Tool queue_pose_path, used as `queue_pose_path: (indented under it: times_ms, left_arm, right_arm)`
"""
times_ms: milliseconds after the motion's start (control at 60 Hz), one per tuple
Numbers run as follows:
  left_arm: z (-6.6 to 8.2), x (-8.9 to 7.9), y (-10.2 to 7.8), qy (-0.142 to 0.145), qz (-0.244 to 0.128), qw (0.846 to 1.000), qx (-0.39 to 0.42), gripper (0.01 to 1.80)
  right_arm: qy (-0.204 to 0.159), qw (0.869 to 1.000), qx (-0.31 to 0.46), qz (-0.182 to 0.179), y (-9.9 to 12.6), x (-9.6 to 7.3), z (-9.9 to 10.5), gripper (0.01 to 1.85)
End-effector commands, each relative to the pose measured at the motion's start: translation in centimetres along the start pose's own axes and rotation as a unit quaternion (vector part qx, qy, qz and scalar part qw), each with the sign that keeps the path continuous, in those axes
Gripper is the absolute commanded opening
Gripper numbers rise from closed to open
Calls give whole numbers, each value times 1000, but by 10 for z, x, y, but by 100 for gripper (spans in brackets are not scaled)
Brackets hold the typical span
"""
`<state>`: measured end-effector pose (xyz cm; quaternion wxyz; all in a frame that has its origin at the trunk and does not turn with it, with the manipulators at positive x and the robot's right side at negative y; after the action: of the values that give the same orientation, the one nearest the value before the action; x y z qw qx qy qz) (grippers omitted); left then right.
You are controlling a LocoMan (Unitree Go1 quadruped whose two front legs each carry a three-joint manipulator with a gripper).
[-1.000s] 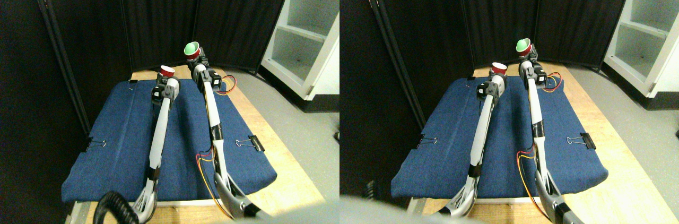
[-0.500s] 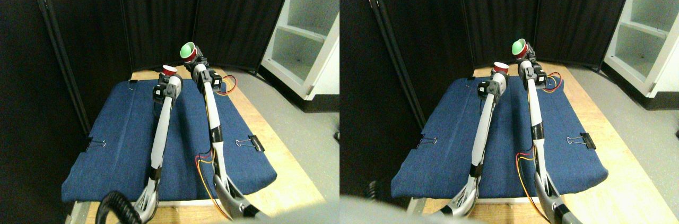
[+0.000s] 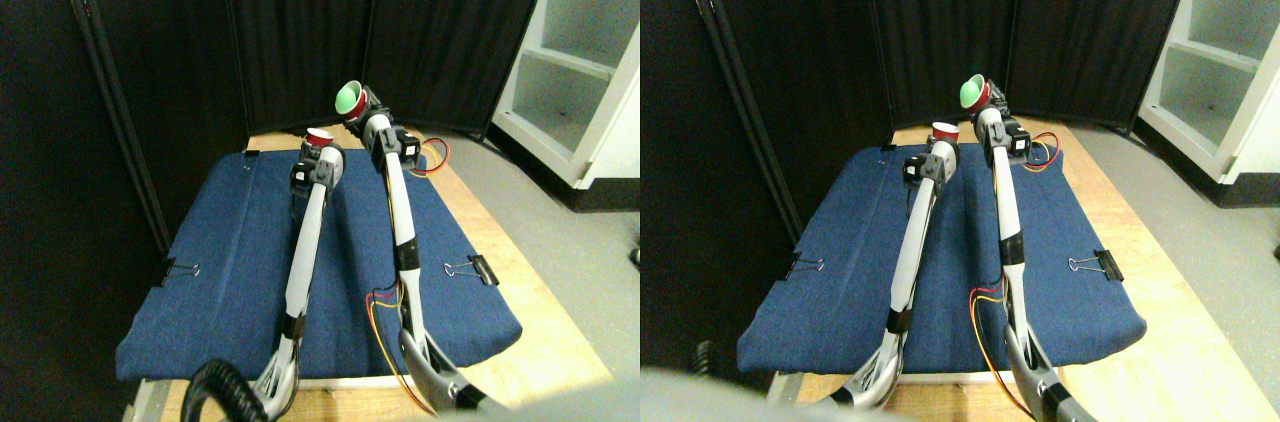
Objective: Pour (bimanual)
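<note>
While the right pincer (image 3: pixel 362 112) clamps a tilted green-lined cup (image 3: pixel 349 98), the left pincer (image 3: pixel 318 150) grips an upright red cup (image 3: pixel 319 137), just below and left of it, above the blue cloth (image 3: pixel 230 262).

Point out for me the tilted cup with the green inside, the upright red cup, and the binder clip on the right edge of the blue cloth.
green-lined cup (image 3: pixel 349 98): stereo pair view, left half, on its green inside.
red cup (image 3: pixel 319 137): stereo pair view, left half, on its rim.
binder clip (image 3: pixel 483 269): stereo pair view, left half, on its black body.
</note>
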<state>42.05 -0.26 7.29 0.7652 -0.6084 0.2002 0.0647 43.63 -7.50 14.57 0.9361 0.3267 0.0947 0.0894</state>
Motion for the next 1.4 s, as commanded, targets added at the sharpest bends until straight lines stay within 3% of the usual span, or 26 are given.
queue_pose_path:
  times_ms: [17,167,433,950,1133,1400]
  left_arm:
    - [-5,-2,-11,3,-23,1000,3,33]
    - [-7,-5,-15,1,-23,1000,8,33]
    - [-8,-9,-17,7,-24,1000,7,33]
    - [-5,-8,-14,1,-22,1000,5,33]
    - [-7,-8,-14,0,-21,1000,5,33]
    - [-10,-7,-13,4,-18,1000,5,33]
  right_arm:
    - [-10,1000,6,20,6,2,3,33]
    - [-11,1000,6,-3,2,5,-2,33]
    - [-7,1000,-15,-7,0,9,-6,33]
    - [3,996,-86,24,6,5,-6,33]
    - [0,991,-134,26,11,2,-6,33]
    - [-2,978,-201,55,17,0,-5,33]
